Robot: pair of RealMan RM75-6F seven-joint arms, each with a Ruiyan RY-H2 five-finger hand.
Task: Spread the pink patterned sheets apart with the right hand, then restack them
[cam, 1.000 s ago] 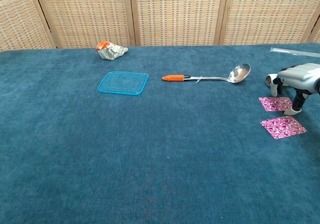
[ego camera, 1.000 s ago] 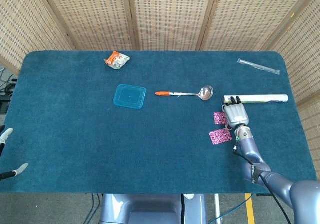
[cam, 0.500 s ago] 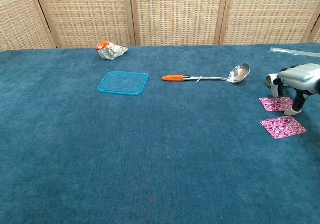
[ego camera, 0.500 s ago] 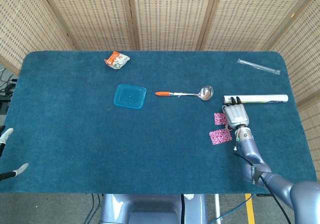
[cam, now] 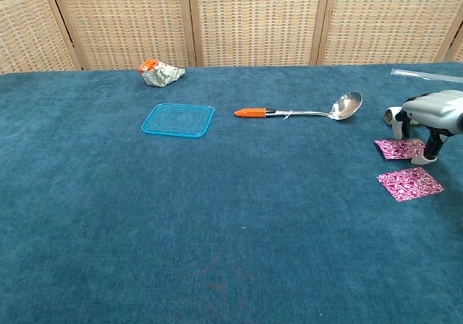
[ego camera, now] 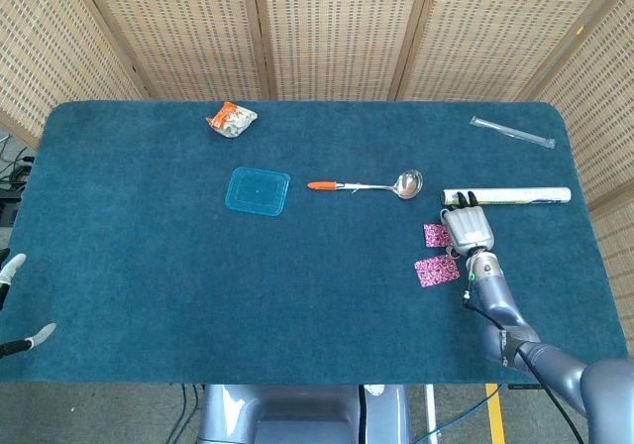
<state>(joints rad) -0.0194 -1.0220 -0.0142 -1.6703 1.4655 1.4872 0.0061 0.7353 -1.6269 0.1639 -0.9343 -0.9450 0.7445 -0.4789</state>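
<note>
Two pink patterned sheets lie apart on the blue cloth at the right. The nearer sheet (ego camera: 437, 271) (cam: 410, 184) lies flat and free. The farther sheet (ego camera: 434, 234) (cam: 397, 149) is partly under my right hand (ego camera: 468, 228) (cam: 432, 114), whose fingers point down onto its right edge; its near edge looks slightly lifted in the chest view. Whether the fingers pinch the sheet or only press it is unclear. Of my left hand (ego camera: 14, 303), only fingertips show at the left edge of the head view, spread apart and off the table.
A ladle (ego camera: 369, 184) (cam: 304, 111) with an orange handle lies mid-table, a blue square lid (ego camera: 258, 190) (cam: 179, 119) to its left, a crumpled wrapper (ego camera: 231, 119) (cam: 160, 72) at the back. A foil roll (ego camera: 515, 196) lies just behind my right hand, a clear strip (ego camera: 511, 132) at the far right corner.
The right hand has barely moved in the chest view. The farther sheet's near edge seems to have risen slightly. The nearer sheet has not moved.
</note>
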